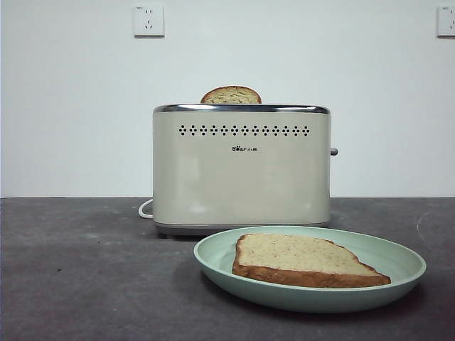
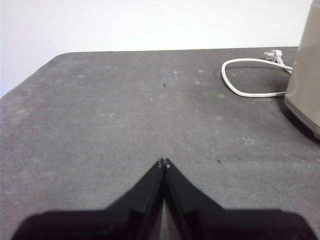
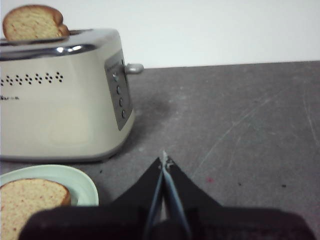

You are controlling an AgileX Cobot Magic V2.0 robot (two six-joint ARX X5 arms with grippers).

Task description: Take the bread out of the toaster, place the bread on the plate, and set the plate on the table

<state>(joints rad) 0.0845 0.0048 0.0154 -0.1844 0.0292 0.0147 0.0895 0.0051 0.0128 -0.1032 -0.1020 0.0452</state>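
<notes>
The bread [image 1: 306,261] lies flat on the mint-green plate [image 1: 405,259], which rests on the dark grey table [image 1: 85,270] in front of the cream toaster [image 1: 242,167]. A second slice with a darker domed top [image 1: 231,95] sticks up from the toaster slot. In the right wrist view my right gripper [image 3: 164,161] is shut and empty, low over the table beside the toaster [image 3: 65,95], with the plate [image 3: 80,182] and bread [image 3: 30,200] close by. My left gripper [image 2: 163,162] is shut and empty over bare table on the toaster's other side [image 2: 305,85].
The toaster's white cord [image 2: 250,80] loops on the table behind it, with the plug lying at its end; a bit of the cord shows in the front view [image 1: 145,209]. Wall sockets [image 1: 148,20] sit on the white wall behind. The side lever [image 1: 333,151] sticks out of the toaster.
</notes>
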